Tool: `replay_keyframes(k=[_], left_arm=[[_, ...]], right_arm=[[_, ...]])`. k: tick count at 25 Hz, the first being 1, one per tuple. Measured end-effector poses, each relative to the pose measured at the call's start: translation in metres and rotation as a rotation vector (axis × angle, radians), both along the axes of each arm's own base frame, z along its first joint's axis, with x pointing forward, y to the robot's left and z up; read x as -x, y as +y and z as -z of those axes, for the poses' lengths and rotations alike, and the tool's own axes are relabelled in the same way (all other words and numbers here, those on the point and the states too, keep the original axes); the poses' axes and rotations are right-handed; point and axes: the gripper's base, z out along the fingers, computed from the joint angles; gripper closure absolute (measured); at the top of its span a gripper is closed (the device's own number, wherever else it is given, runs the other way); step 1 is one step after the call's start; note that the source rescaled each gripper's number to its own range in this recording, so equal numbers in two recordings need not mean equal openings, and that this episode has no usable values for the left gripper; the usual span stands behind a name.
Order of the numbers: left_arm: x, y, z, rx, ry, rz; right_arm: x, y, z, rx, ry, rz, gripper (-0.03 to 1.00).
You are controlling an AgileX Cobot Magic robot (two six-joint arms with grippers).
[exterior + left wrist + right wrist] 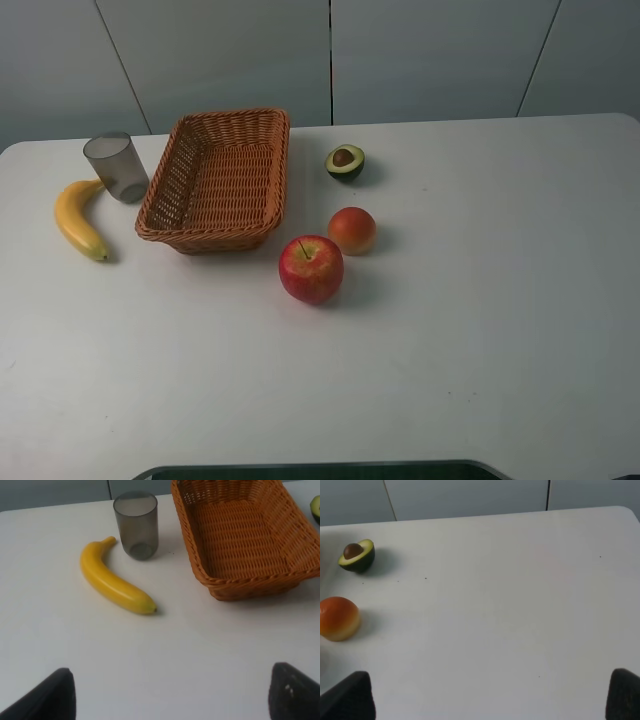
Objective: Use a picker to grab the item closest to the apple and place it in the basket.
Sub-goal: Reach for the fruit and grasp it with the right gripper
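A red apple (311,269) sits near the middle of the white table. Right beside it, just behind and to its right, lies a round orange-red fruit (352,230) (339,618). The woven brown basket (215,180) (245,535) stands behind and to the left of the apple, with nothing in it. Neither gripper appears in the high view. My left gripper (170,695) is open, its dark fingertips (55,697) showing at the wrist picture's lower corners, above bare table near the banana. My right gripper (490,695) is open too, over bare table right of the fruit.
A halved avocado (345,162) (357,555) lies behind the orange-red fruit. A yellow banana (79,218) (114,582) and a grey translucent cup (116,167) (136,525) are left of the basket. A dark edge (320,470) runs along the table's front.
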Motion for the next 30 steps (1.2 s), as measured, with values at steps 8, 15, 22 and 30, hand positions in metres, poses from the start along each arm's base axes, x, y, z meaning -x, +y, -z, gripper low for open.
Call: replay_keyframes(k=[8,15,22,30], left_arm=[[0.0,0.0,0.0,-0.002,0.0,0.001],[0.0,0.0,0.0,-0.005,0.0,0.003],[0.0,0.0,0.0,-0.003,0.0,0.002],[0.0,0.0,0.0,-0.002,0.0,0.001]], right_arm=[[0.0,0.0,0.0,0.0,0.0,0.0,-0.03],[0.0,0.0,0.0,0.0,0.0,0.0,-0.03],[0.0,0.0,0.0,0.0,0.0,0.0,-0.03],[0.0002,-0.0051,0.0004,0.012,0.005,0.057,-0.03]])
